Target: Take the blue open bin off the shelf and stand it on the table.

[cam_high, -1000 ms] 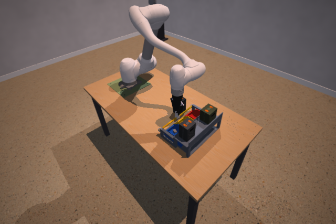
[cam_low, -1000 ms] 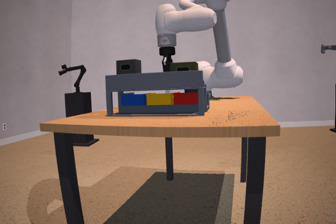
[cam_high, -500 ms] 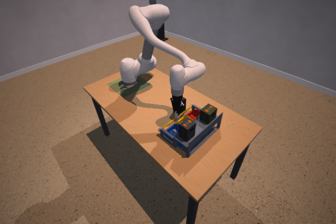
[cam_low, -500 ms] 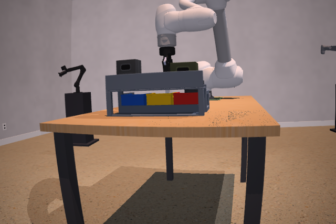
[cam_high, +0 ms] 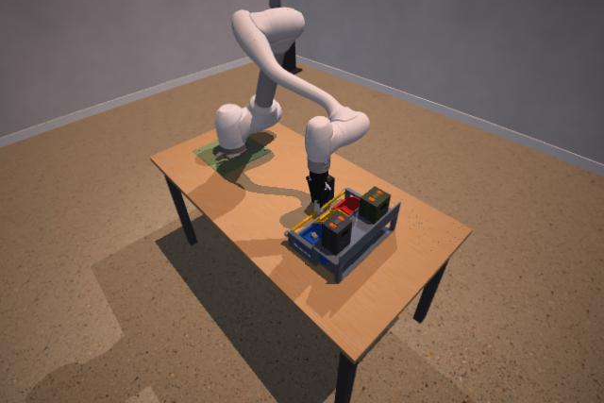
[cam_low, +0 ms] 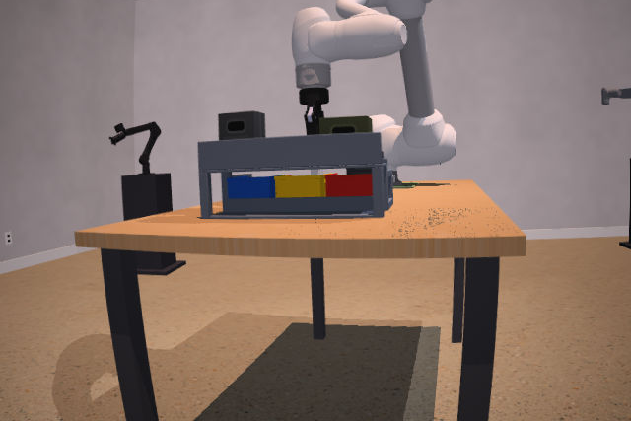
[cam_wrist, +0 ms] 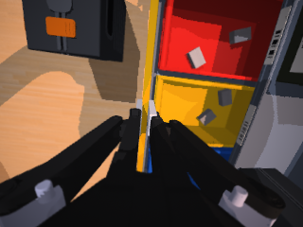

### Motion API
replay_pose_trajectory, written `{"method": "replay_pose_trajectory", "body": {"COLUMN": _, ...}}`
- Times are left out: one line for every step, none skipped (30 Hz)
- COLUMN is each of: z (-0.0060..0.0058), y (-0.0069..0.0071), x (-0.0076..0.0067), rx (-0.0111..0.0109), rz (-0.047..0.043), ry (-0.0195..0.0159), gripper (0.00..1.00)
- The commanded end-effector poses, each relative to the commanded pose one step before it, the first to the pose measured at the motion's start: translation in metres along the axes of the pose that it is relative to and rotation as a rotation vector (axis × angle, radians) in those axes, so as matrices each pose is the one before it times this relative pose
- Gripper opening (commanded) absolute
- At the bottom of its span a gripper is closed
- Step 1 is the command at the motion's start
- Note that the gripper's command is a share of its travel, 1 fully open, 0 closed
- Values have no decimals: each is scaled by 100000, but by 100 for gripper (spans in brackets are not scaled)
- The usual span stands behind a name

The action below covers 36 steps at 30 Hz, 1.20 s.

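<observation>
The blue bin [cam_high: 307, 234] [cam_low: 249, 187] [cam_wrist: 224, 152] sits at one end of the shelf [cam_high: 363, 249] [cam_low: 290, 151], with a grey part visible in it. The yellow bin [cam_low: 299, 186] [cam_wrist: 185, 101] is in the middle and the red bin [cam_high: 347, 205] [cam_low: 349, 185] [cam_wrist: 208, 38] at the other end; both hold grey parts. A thin yellow bar [cam_high: 302, 224] [cam_wrist: 152, 28] runs along the shelf's front, across all three bins. My gripper [cam_high: 317, 207] [cam_wrist: 145, 107] points down, shut on the bar near its middle. The shelf partly hides its fingers in the exterior view.
A dark grey box [cam_high: 336, 235] [cam_low: 242, 125] and an olive green box [cam_high: 375, 206] [cam_low: 351, 124] stand on top of the shelf. Another dark box [cam_wrist: 80, 33] with an orange latch stands on the table [cam_high: 263, 223] in front of the shelf, close to my gripper.
</observation>
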<state>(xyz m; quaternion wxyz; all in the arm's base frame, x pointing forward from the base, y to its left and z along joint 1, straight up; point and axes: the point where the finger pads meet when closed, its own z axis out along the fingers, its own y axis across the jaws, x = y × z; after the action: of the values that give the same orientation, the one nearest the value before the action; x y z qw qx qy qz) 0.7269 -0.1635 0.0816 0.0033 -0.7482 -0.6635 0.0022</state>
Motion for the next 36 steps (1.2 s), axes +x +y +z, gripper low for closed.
{"method": "replay_pose_trajectory", "body": {"z": -216, "y": 0, "x": 3, "rx": -10, "rz": -3, "ry": 15, "gripper": 0}}
{"method": "replay_pose_trajectory", "body": {"z": -200, "y": 0, "x": 0, "rx": 6, "rz": -1, "ry": -2, "gripper": 0}}
{"method": "replay_pose_trajectory", "body": {"z": -200, "y": 0, "x": 0, "rx": 6, "rz": -1, "ry": -2, "gripper": 0}}
{"method": "replay_pose_trajectory", "body": {"z": -200, "y": 0, "x": 0, "rx": 6, "rz": -1, "ry": -2, "gripper": 0}}
{"method": "replay_pose_trajectory", "body": {"z": -200, "y": 0, "x": 0, "rx": 6, "rz": -1, "ry": -2, "gripper": 0}}
{"method": "replay_pose_trajectory", "body": {"z": 0, "y": 0, "x": 0, "rx": 0, "rz": 0, "ry": 0, "gripper": 0}}
{"method": "replay_pose_trajectory", "body": {"z": 0, "y": 0, "x": 0, "rx": 0, "rz": 0, "ry": 0, "gripper": 0}}
{"method": "replay_pose_trajectory", "body": {"z": 0, "y": 0, "x": 0, "rx": 0, "rz": 0, "ry": 0, "gripper": 0}}
{"method": "replay_pose_trajectory", "body": {"z": 0, "y": 0, "x": 0, "rx": 0, "rz": 0, "ry": 0, "gripper": 0}}
{"method": "replay_pose_trajectory", "body": {"z": 0, "y": 0, "x": 0, "rx": 0, "rz": 0, "ry": 0, "gripper": 0}}
{"method": "replay_pose_trajectory", "body": {"z": 0, "y": 0, "x": 0, "rx": 0, "rz": 0, "ry": 0, "gripper": 0}}
{"method": "replay_pose_trajectory", "body": {"z": 0, "y": 0, "x": 0, "rx": 0, "rz": 0, "ry": 0, "gripper": 0}}
{"method": "replay_pose_trajectory", "body": {"z": 0, "y": 0, "x": 0, "rx": 0, "rz": 0, "ry": 0, "gripper": 0}}
{"method": "replay_pose_trajectory", "body": {"z": 0, "y": 0, "x": 0, "rx": 0, "rz": 0, "ry": 0, "gripper": 0}}
{"method": "replay_pose_trajectory", "body": {"z": 0, "y": 0, "x": 0, "rx": 0, "rz": 0, "ry": 0, "gripper": 0}}
{"method": "replay_pose_trajectory", "body": {"z": 0, "y": 0, "x": 0, "rx": 0, "rz": 0, "ry": 0, "gripper": 0}}
{"method": "replay_pose_trajectory", "body": {"z": 0, "y": 0, "x": 0, "rx": 0, "rz": 0, "ry": 0, "gripper": 0}}
{"method": "replay_pose_trajectory", "body": {"z": -299, "y": 0, "x": 0, "rx": 1, "rz": 0, "ry": 0, "gripper": 0}}
{"method": "replay_pose_trajectory", "body": {"z": -300, "y": 0, "x": 0, "rx": 0, "rz": 0, "ry": 0, "gripper": 0}}
{"method": "replay_pose_trajectory", "body": {"z": -300, "y": 0, "x": 0, "rx": 0, "rz": 0, "ry": 0, "gripper": 0}}
{"method": "replay_pose_trajectory", "body": {"z": -300, "y": 0, "x": 0, "rx": 0, "rz": 0, "ry": 0, "gripper": 0}}
{"method": "replay_pose_trajectory", "body": {"z": -300, "y": 0, "x": 0, "rx": 0, "rz": 0, "ry": 0, "gripper": 0}}
{"method": "replay_pose_trajectory", "body": {"z": 0, "y": 0, "x": 0, "rx": 0, "rz": 0, "ry": 0, "gripper": 0}}
{"method": "replay_pose_trajectory", "body": {"z": 0, "y": 0, "x": 0, "rx": 0, "rz": 0, "ry": 0, "gripper": 0}}
{"method": "replay_pose_trajectory", "body": {"z": 0, "y": 0, "x": 0, "rx": 0, "rz": 0, "ry": 0, "gripper": 0}}
{"method": "replay_pose_trajectory", "body": {"z": 0, "y": 0, "x": 0, "rx": 0, "rz": 0, "ry": 0, "gripper": 0}}
{"method": "replay_pose_trajectory", "body": {"z": 0, "y": 0, "x": 0, "rx": 0, "rz": 0, "ry": 0, "gripper": 0}}
{"method": "replay_pose_trajectory", "body": {"z": 0, "y": 0, "x": 0, "rx": 0, "rz": 0, "ry": 0, "gripper": 0}}
{"method": "replay_pose_trajectory", "body": {"z": 0, "y": 0, "x": 0, "rx": 0, "rz": 0, "ry": 0, "gripper": 0}}
{"method": "replay_pose_trajectory", "body": {"z": 0, "y": 0, "x": 0, "rx": 0, "rz": 0, "ry": 0, "gripper": 0}}
{"method": "replay_pose_trajectory", "body": {"z": 0, "y": 0, "x": 0, "rx": 0, "rz": 0, "ry": 0, "gripper": 0}}
{"method": "replay_pose_trajectory", "body": {"z": 0, "y": 0, "x": 0, "rx": 0, "rz": 0, "ry": 0, "gripper": 0}}
{"method": "replay_pose_trajectory", "body": {"z": 0, "y": 0, "x": 0, "rx": 0, "rz": 0, "ry": 0, "gripper": 0}}
{"method": "replay_pose_trajectory", "body": {"z": 0, "y": 0, "x": 0, "rx": 0, "rz": 0, "ry": 0, "gripper": 0}}
{"method": "replay_pose_trajectory", "body": {"z": -1099, "y": 0, "x": 0, "rx": 1, "rz": 0, "ry": 0, "gripper": 0}}
{"method": "replay_pose_trajectory", "body": {"z": -1100, "y": 0, "x": 0, "rx": 0, "rz": 0, "ry": 0, "gripper": 0}}
